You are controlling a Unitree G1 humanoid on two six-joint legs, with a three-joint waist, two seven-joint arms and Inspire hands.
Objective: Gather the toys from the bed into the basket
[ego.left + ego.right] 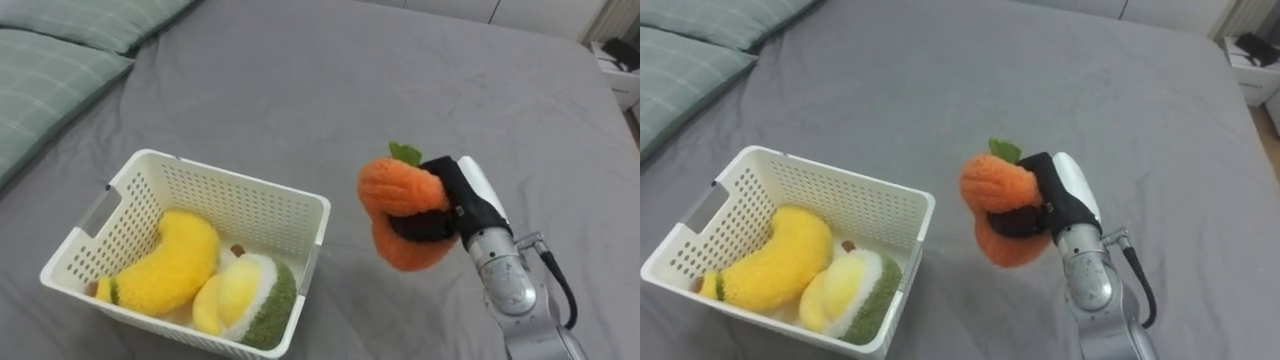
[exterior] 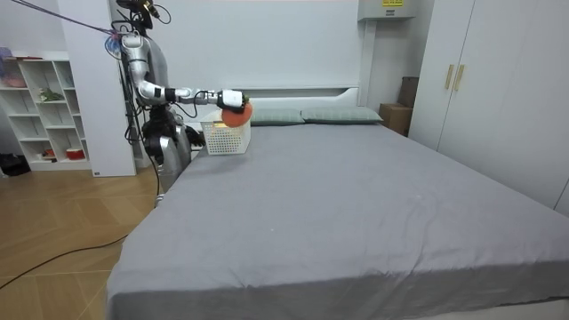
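My right hand (image 1: 455,205) (image 1: 1055,200) is shut on an orange plush toy (image 1: 400,210) (image 1: 997,205) with a green leaf on top, held above the grey bed to the right of the basket. The white perforated basket (image 1: 255,195) (image 1: 875,195) sits on the bed at lower left. Inside it lie a yellow banana plush (image 1: 170,265) (image 1: 775,260) and a yellow-and-green plush (image 1: 245,300) (image 1: 845,295). In the room view I stand at the bed's far left side with my right arm stretched out, the orange toy (image 2: 236,113) just above the basket (image 2: 224,138).
Grey bed sheet (image 1: 400,80) stretches wide behind and to the right. Green checked pillows (image 1: 50,70) lie at the upper left. A white nightstand (image 1: 620,70) shows at the upper right corner. Wardrobes (image 2: 462,80) and a shelf unit (image 2: 44,107) line the room.
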